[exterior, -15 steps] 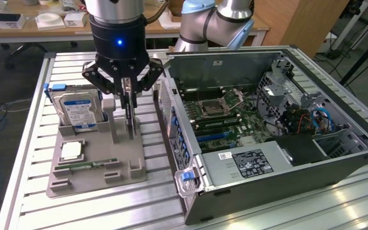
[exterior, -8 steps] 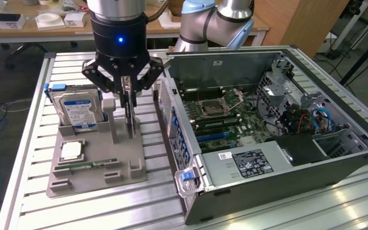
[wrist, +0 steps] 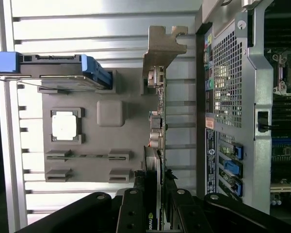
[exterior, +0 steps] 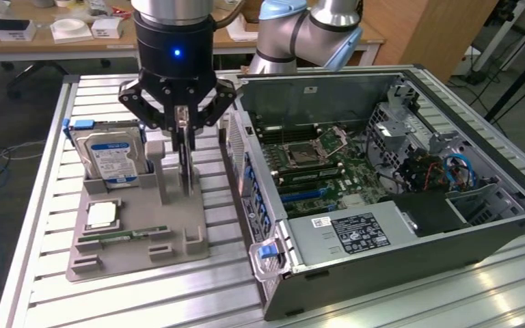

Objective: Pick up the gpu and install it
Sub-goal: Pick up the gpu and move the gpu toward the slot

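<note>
The gpu (exterior: 186, 164) hangs on edge above the grey holder (exterior: 135, 258), to the exterior view's left of the open computer case (exterior: 481, 225). My gripper (exterior: 182, 130) hangs straight over it, a finger on each face of the card's upper edge, shut on it. In the wrist view the gpu (wrist: 155, 121) appears edge-on with its silver end bracket (wrist: 162, 48) at the far end, and my gripper (wrist: 153, 180) clamps the black cooler side. The card's lower edge is clear above the holder.
A silver hard drive (exterior: 107, 157) with a blue label stands in the holder beside the gpu. A processor chip (exterior: 103, 215) and a memory stick (exterior: 126, 236) lie in the holder. The case's rear panel (wrist: 233, 97) is close alongside. The slatted metal table (exterior: 89, 304) carries everything.
</note>
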### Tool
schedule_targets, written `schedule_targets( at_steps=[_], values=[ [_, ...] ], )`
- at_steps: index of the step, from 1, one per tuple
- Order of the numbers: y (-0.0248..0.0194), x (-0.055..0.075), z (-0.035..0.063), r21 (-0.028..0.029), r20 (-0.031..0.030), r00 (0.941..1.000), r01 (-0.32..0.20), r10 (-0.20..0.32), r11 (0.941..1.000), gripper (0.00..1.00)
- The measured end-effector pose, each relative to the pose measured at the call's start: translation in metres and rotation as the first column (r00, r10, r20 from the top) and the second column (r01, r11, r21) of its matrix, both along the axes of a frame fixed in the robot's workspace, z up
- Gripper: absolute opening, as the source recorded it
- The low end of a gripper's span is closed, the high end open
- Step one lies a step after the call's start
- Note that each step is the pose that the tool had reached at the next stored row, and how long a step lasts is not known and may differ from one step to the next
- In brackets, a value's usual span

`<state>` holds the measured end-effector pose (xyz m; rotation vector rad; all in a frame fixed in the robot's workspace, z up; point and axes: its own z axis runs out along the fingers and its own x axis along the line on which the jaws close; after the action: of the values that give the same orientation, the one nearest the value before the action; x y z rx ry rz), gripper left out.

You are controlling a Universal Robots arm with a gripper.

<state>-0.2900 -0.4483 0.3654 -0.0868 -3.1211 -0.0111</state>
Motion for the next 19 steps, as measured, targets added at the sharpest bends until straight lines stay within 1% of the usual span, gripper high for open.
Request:
schedule_targets(
  at_steps=[2,10,19],
  values=[
    [0.0000,0.000,0.0030,0.0000,-0.0009,1.0000,0.000,0.000,1.0000,0.26],
    [0.0000,0.000,0.0165,0.0000,-0.0009,1.0000,0.000,0.000,1.0000,0.26],
    [-0.0001,0.000,0.0343,-0.0008,-0.0010,1.0000,0.000,0.000,1.0000,0.26]
  ],
)
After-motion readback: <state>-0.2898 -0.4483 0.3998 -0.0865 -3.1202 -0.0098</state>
